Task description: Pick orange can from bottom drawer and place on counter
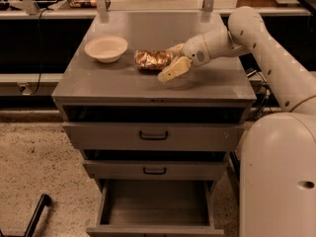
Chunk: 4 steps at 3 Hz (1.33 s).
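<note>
robot body [279, 177]: white and rounded, fills the lower right, beside the cabinet's right side.
arm [266, 48]: white, reaches in from the right edge of the counter toward its middle.
counter [148, 31]: flat grey cabinet top; bowl, can and gripper all sit in its front half.
bottom drawer [155, 206]: lowest one, pulled out toward the camera, grey tray, nothing visible inside.
upper drawers: top drawer [153, 136] and middle drawer [154, 170], each with a black handle on the front, dark gap above each.
white bowl [105, 48]: upright, toward the left edge of the counter, just left of the can, not touching it.
gripper [164, 63]: low over the counter centre, pointing left. fingers [174, 69] spread apart; one in front of the can's right end, the other behind it.
contact: can't tell for sure whether the pads press on the can; the front finger looks angled away from it.
orange can [150, 59]: on the counter near its centre, lying on its side, long axis left-right, right end between the fingers, between bowl and gripper wrist.
</note>
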Available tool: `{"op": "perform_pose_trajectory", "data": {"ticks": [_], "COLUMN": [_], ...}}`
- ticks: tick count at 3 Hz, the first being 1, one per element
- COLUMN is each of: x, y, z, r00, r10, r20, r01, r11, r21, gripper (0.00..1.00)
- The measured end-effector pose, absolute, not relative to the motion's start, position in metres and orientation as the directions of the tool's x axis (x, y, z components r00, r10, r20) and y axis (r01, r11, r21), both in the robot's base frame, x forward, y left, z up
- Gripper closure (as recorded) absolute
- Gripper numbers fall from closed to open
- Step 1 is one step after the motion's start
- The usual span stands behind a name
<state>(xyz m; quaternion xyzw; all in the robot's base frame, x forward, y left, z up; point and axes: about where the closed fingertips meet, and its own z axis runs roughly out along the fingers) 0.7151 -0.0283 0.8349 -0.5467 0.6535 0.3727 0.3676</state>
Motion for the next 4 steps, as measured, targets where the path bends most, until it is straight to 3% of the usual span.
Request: {"op": "perform_pose_trajectory", "data": {"ticks": [1, 4], "x": [0.715, 0.694], "y": [-0.028, -0.097], "z": [0.835, 0.896], "r00": [-0.131, 0.035], "r10": [-0.441, -0.481], "r20": [-0.888, -0.876], "r01": [-0.989, -0.971], "r11": [0.123, 0.19], "r21": [0.084, -0.143], "gripper": [0.0, 0.0]}}
